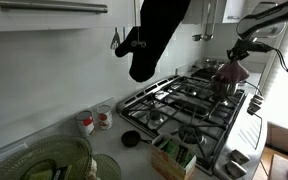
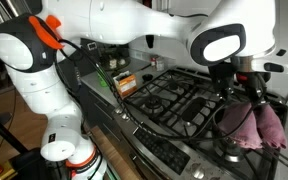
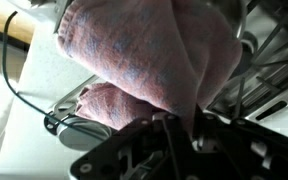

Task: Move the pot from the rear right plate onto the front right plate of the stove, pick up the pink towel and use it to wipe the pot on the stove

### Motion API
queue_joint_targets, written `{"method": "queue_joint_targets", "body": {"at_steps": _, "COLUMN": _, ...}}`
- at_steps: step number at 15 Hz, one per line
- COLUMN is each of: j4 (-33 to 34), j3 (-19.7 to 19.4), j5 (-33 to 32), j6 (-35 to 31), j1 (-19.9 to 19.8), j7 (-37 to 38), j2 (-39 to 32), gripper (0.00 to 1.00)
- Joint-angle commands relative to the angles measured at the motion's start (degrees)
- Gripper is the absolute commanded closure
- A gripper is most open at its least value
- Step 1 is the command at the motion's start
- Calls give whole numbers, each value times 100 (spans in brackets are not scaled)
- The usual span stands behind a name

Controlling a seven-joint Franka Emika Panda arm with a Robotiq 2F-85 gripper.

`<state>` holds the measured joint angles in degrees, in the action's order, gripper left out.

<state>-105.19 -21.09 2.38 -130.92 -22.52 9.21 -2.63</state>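
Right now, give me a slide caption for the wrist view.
Gripper shut on the pink towel, which fills most of the frame beside the stove grates.

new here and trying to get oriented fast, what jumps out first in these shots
The pink towel fills most of the wrist view, and it hangs from the gripper over the stove. In an exterior view the white robot arm crowds the foreground. In an exterior view a black oven mitt hangs high against the wall beside the stove.
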Motion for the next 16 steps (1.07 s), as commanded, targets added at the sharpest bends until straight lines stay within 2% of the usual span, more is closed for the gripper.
{"method": "queue_joint_targets", "body": {"at_steps": 1, "j4": -135, "j3": -76, "j5": -644, "j6": -858, "j1": 42, "j7": 616, "j2": -111, "gripper": 96}}
{"method": "queue_joint_targets", "body": {"at_steps": 4, "j4": -187, "j3": -102, "j5": -769, "j6": -1633, "j1": 63, "j7": 1111, "j2": -324, "gripper": 96}}
{"method": "queue_joint_targets", "body": {"at_steps": 8, "j4": -284, "j3": -66, "j5": -361, "j6": -2345, "j1": 137, "j7": 1658, "j2": -632, "gripper": 96}}
{"method": "queue_joint_targets", "body": {"at_steps": 12, "j4": -357, "j3": 200, "j5": 695, "j6": -2412, "j1": 164, "j7": 1539, "j2": -770, "gripper": 96}}
{"method": "queue_joint_targets", "body": {"at_steps": 16, "j4": -440, "j3": 503, "j5": 1788, "j6": -2154, "j1": 154, "j7": 1285, "j2": -740, "gripper": 96}}
